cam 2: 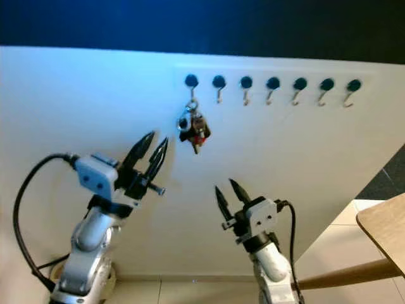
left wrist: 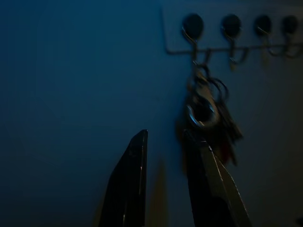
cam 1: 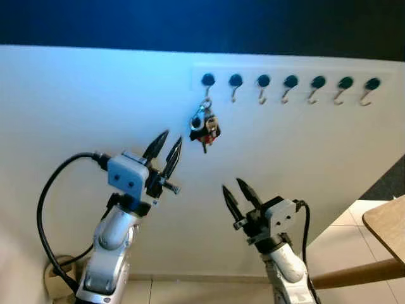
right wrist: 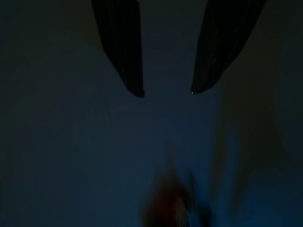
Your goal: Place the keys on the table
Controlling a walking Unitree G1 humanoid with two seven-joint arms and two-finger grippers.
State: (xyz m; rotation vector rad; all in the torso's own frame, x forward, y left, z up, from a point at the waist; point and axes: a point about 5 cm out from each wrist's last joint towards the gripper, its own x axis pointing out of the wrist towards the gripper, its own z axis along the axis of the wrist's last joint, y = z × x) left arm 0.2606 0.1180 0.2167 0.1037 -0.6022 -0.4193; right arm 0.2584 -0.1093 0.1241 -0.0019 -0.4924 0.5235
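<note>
Black left gripper [cam 1: 166,145] raised, parted, perhaps near keys [cam 1: 205,126].

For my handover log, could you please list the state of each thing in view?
keys: hanging on the leftmost hook, not gripped
other hooks: bare
left tool: open, raised beside the keys, apart from them
right tool: open, lower, holding nothing
table: bare where visible

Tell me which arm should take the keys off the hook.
Left, probably. The left gripper is open, raised beside the keys on the first hook. The right gripper sits lower, farther from them.
</note>
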